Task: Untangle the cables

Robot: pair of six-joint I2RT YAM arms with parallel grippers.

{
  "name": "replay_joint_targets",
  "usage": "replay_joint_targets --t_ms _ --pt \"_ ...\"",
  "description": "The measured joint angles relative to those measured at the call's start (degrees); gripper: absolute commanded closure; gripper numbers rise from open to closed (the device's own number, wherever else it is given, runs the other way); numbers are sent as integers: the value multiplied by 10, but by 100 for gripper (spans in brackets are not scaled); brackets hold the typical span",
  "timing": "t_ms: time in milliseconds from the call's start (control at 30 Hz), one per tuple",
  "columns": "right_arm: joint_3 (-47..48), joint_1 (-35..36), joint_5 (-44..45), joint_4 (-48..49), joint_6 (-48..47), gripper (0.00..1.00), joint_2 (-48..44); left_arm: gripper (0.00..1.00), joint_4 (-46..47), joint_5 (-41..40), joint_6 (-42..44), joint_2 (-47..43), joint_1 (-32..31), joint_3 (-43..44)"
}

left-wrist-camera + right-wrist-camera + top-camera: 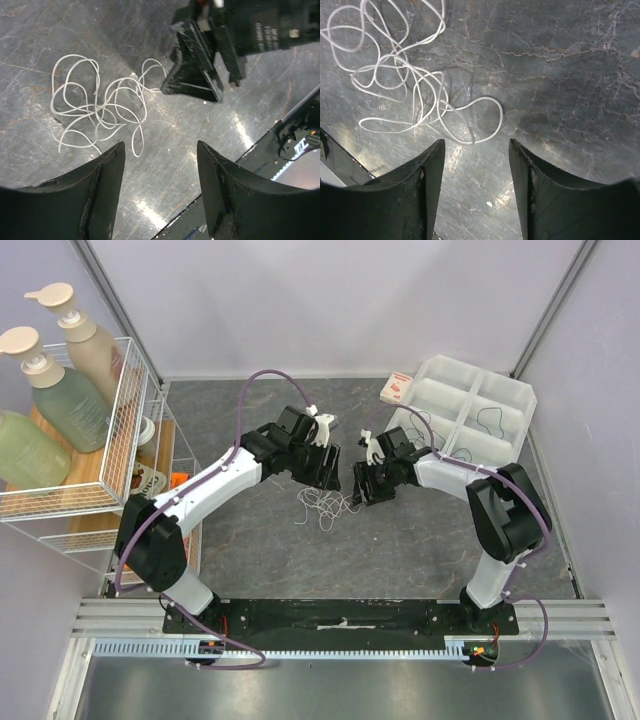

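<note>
Right now your left gripper (160, 148) & right gripper (476, 144) are both spread wide, holding nothing. White cables (322, 505) lie tangled on the table (400, 550) btwn them, one loop just ahead of the right fingertips.

Top camera looks down; both close wrist views share the cables (101, 108).

You have little room between the left pincer (333, 478) and the right pincer (360, 486), which face each other closely just beside the white cables (322, 505). Bare bench (400, 550) lies open on the near side of them; the tray (450, 362) and wire rack (125, 430) stand well apart at either side.
</note>
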Motion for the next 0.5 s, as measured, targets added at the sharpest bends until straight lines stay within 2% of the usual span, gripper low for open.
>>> replay_joint_targets --t_ms 133,333,500 --pt "4 5 -1 11 0 55 23 38 6 12 -13 -16 0 -14" --pt "10 21 0 31 16 99 30 38 30 17 -31 -78 0 -49" --pt "10 27 22 21 27 100 -33 34 99 25 -41 -150 0 -111"
